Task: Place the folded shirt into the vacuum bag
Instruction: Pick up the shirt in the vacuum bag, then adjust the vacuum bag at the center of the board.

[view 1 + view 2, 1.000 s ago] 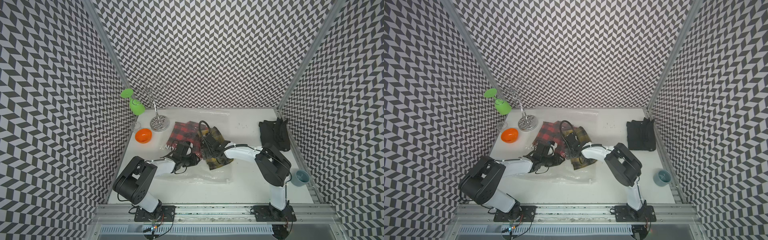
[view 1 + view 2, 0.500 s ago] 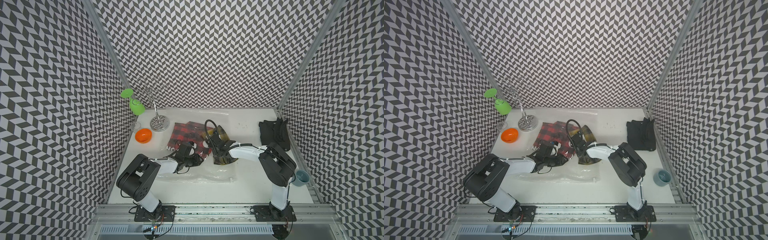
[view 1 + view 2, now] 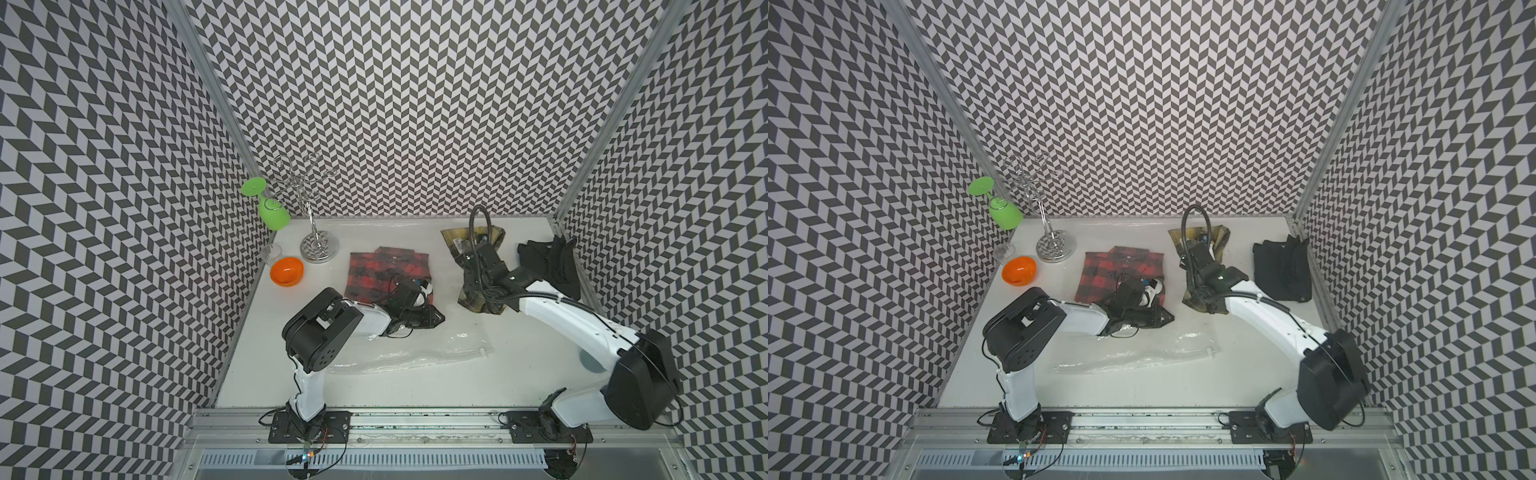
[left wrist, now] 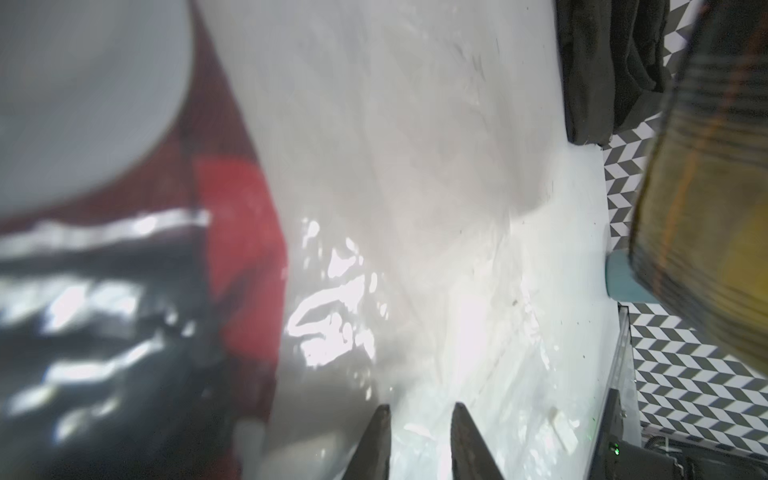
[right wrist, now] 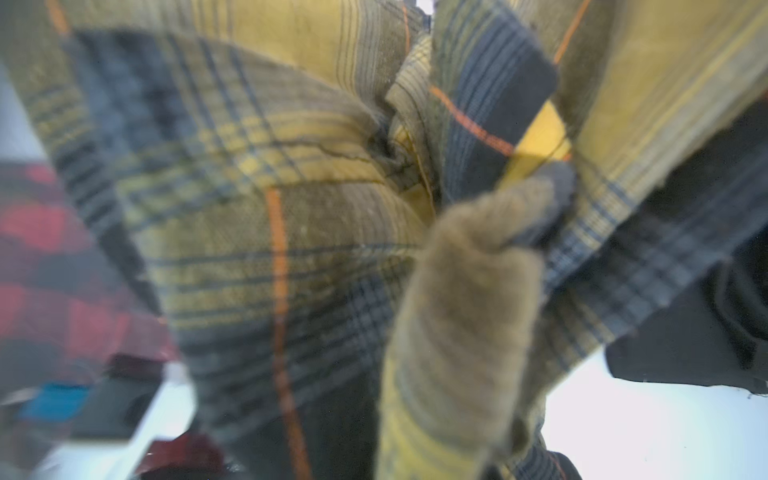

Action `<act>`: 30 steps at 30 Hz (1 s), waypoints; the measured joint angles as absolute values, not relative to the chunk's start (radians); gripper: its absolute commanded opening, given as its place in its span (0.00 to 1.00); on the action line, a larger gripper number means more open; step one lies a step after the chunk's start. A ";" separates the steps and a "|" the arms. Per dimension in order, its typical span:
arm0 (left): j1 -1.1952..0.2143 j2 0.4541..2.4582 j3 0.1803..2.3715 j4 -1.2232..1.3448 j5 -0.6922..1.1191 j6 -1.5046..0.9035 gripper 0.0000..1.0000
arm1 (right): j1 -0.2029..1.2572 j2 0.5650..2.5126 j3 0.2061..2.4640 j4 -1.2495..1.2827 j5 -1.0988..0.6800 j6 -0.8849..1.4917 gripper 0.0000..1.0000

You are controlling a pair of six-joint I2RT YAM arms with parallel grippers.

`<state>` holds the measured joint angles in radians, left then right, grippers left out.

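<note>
My right gripper [image 3: 471,270] is shut on the folded shirt [image 3: 476,301], a yellow-olive plaid one, which hangs lifted at the table's back right [image 3: 1200,301]. Its cloth [image 5: 291,208] fills the right wrist view and hides the fingers. The vacuum bag [image 3: 436,353] lies crinkled and transparent at mid-table [image 3: 1158,353], zip edge toward the front. My left gripper [image 3: 432,320] sits low at the bag's middle [image 3: 1167,318]. In the left wrist view the left gripper [image 4: 420,409] has its fingers apart with nothing held between them.
A red plaid shirt [image 3: 374,274] lies beside my left gripper with film glints over it. A black folded garment [image 3: 548,266] sits at the far right. An orange bowl [image 3: 286,271], a metal rack [image 3: 318,249] and a green glass [image 3: 274,212] stand back left.
My right gripper closed on the yellow plaid shirt and carried it up, right and back, away from the red shirt. My left gripper stayed at the bag.
</note>
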<state>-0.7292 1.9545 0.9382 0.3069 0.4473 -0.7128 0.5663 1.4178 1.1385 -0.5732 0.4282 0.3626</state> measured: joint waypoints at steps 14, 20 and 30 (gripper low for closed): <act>-0.639 1.626 0.993 -0.020 0.370 -0.546 0.39 | 0.529 1.363 1.031 -0.551 0.130 0.421 0.07; -0.429 1.403 0.869 -0.129 0.276 -0.487 0.47 | 0.631 1.493 1.061 -0.483 0.005 0.470 0.06; -0.257 1.442 0.696 -0.124 0.202 -0.573 0.65 | 0.605 1.658 0.981 -0.224 -0.212 0.547 0.00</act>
